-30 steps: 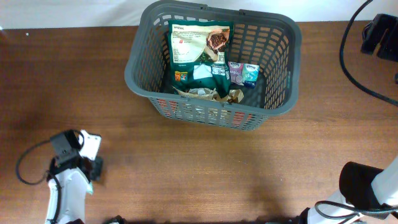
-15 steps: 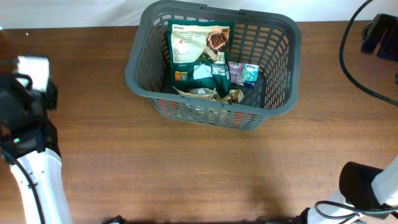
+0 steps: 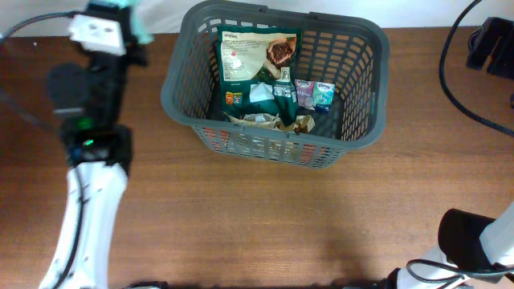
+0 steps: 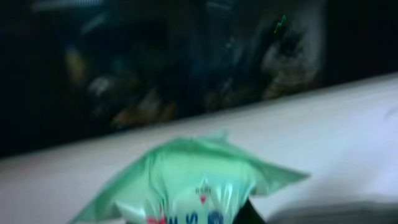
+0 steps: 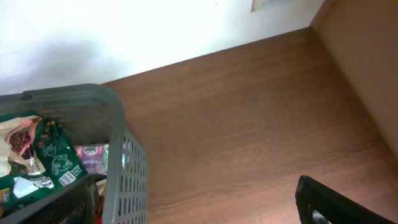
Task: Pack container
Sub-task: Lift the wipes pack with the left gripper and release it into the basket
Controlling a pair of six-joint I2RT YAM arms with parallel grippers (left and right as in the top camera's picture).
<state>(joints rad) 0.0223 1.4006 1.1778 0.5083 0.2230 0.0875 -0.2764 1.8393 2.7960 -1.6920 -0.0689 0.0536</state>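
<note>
The container, a dark grey slotted basket [image 3: 172, 95], stands at the far middle of the table and also shows in the right wrist view [image 5: 127, 177]. It holds a large green snack bag [image 3: 257, 60], small tissue packs [image 3: 315, 95] and brown crumpled wrappers [image 3: 277, 122]. My left gripper [image 3: 120, 18] is raised at the far left, beside the basket's left wall. It is shut on a light green pack [image 4: 193, 177], whose teal edge shows in the overhead view [image 3: 138, 24]. Of my right gripper only a black part [image 5: 333, 202] shows; its jaws are hidden.
My right gripper [image 3: 491, 44] with its cable sits at the far right. The right arm's base [image 3: 470, 241] is at the front right corner. A white wall lies behind the table's far edge.
My left arm has swung from the table's front left up to the far left, next to the basket, carrying the green pack. The basket and the right arm have not moved.
</note>
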